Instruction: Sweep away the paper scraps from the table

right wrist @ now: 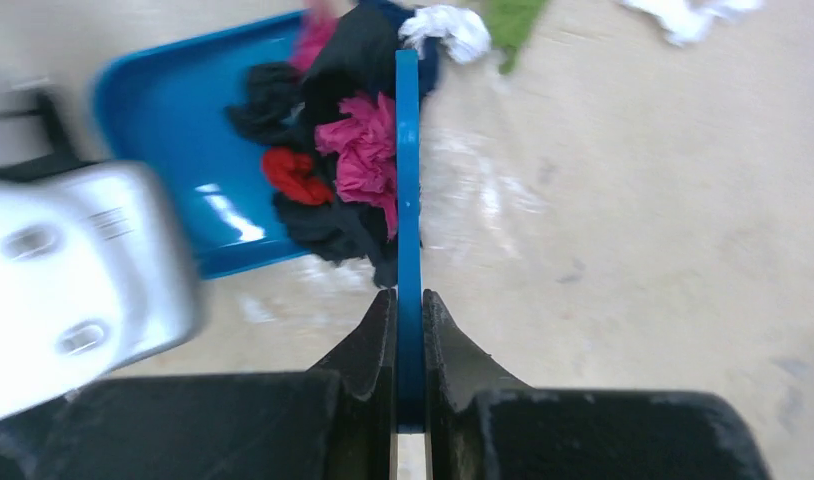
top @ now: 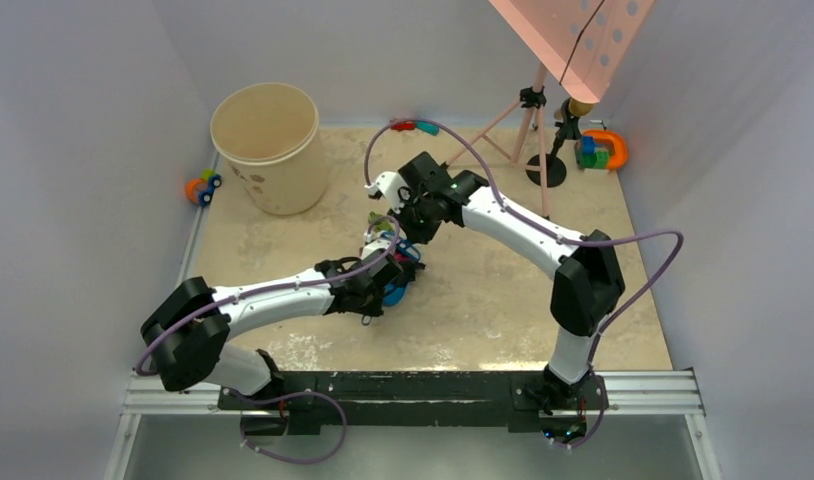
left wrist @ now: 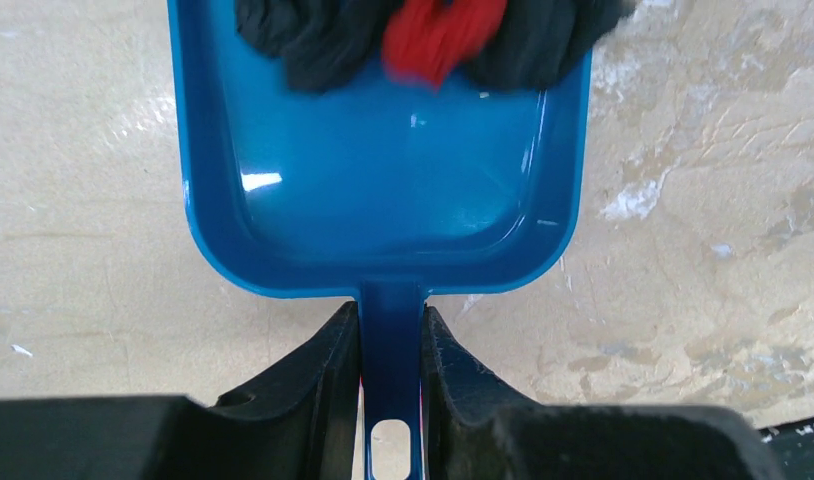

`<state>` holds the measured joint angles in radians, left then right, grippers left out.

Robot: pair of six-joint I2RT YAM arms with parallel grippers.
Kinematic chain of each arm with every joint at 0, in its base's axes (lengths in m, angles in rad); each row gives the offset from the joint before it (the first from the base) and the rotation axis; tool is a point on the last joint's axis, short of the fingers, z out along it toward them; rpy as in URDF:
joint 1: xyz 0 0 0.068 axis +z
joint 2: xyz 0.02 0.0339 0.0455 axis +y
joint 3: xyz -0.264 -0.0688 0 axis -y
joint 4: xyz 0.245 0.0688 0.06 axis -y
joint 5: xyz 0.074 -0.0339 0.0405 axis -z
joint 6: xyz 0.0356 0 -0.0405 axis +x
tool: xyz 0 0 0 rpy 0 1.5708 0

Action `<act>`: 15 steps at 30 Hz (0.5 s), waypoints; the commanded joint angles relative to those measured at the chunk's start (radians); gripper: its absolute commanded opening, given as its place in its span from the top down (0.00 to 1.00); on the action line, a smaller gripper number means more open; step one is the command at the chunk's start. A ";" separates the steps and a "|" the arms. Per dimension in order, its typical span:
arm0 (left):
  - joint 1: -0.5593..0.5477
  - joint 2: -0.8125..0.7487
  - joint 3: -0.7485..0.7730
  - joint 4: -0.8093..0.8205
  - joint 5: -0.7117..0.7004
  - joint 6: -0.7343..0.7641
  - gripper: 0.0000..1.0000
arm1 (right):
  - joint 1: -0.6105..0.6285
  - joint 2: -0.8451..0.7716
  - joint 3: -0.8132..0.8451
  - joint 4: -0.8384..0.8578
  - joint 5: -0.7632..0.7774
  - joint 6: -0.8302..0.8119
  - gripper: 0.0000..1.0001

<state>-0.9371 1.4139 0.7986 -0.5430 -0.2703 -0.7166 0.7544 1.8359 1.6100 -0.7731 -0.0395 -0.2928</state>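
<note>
My left gripper (left wrist: pixel 391 315) is shut on the handle of a blue dustpan (left wrist: pixel 383 200) that lies flat on the table (left wrist: pixel 83 200). Black and red paper scraps (left wrist: pixel 438 35) sit at the pan's open end. My right gripper (right wrist: pixel 408 300) is shut on a thin blue sweeping tool (right wrist: pixel 407 180), seen edge-on. The tool presses magenta, red and black scraps (right wrist: pixel 363 150) against the dustpan's mouth (right wrist: pixel 173 110). A white scrap (right wrist: pixel 448 28) lies at the tool's far tip and more white scraps (right wrist: pixel 688 15) lie beyond. In the top view both grippers, left (top: pixel 383 272) and right (top: pixel 388 222), meet mid-table.
A beige bucket (top: pixel 268 145) stands at the back left with an orange and blue toy car (top: pixel 203 187) beside it. A tripod stand (top: pixel 528 130) and toy blocks (top: pixel 595 150) are at the back right. A green piece (right wrist: pixel 513 20) lies near the white scrap.
</note>
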 commanded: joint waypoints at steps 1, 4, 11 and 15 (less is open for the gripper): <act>0.004 0.011 -0.014 0.075 -0.096 0.041 1.00 | 0.002 -0.081 -0.072 -0.049 -0.340 0.038 1.00; 0.001 -0.011 -0.061 0.148 -0.146 0.063 1.00 | 0.003 -0.123 -0.100 -0.050 -0.311 0.073 1.00; -0.004 -0.053 -0.110 0.255 -0.186 0.135 1.00 | -0.031 -0.234 -0.102 -0.049 -0.204 0.196 1.00; -0.009 -0.093 -0.154 0.330 -0.169 0.154 1.00 | -0.090 -0.332 -0.097 -0.048 -0.137 0.269 1.00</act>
<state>-0.9390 1.3769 0.6807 -0.3340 -0.4129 -0.6102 0.7197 1.6295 1.5009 -0.8249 -0.2493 -0.1268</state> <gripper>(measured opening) 0.283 0.072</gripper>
